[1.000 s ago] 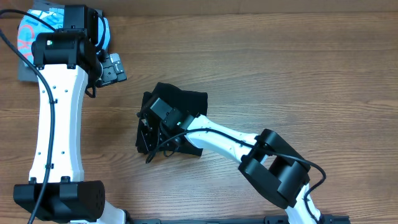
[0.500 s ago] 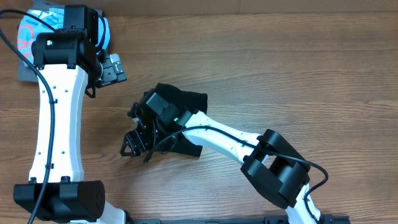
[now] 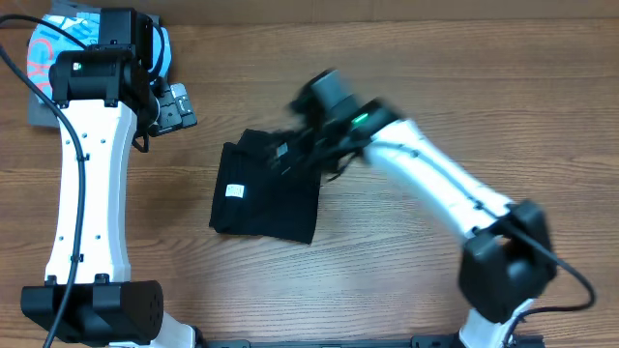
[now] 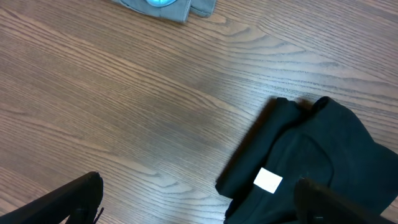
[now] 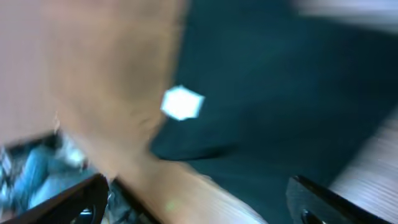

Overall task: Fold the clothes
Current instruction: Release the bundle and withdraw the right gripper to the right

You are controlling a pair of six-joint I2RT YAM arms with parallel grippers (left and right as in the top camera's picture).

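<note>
Black T-shirt point(image 3: 276, 198) lies folded into a rough rectangle on the wood table point(image 3: 464, 77), a little toward 9 o'clock from the table's centre in the overhead view. Its white label point(image 3: 233, 190) faces up near the 9 o'clock edge of the fold. The 12 o'clock edge is bunched and uneven; the 6 o'clock edge is fairly straight.

Right gripper point(image 5: 202, 208) is over the shirt's 12 to 1 o'clock edge, with the arm coming in from 4 o'clock. The overhead view is motion-blurred there, so contact with the fabric cannot be told. The right wrist view is blurred too, but both fingers point(image 5: 68, 205) stand wide apart at the frame's lower corners with nothing between them, so the gripper is released. The shirt and its label take up the middle and right of that view.

Left gripper point(image 4: 199, 202) is at 10 o'clock from the shirt, well apart from it. Its fingers are spread wide and empty over bare wood, with the shirt off at 4 o'clock in the left wrist view.

Light blue shirt point(image 3: 44, 43) lies in the table's 10 o'clock corner, partly hidden under the left arm, on top of a grey garment point(image 3: 37, 114).
</note>
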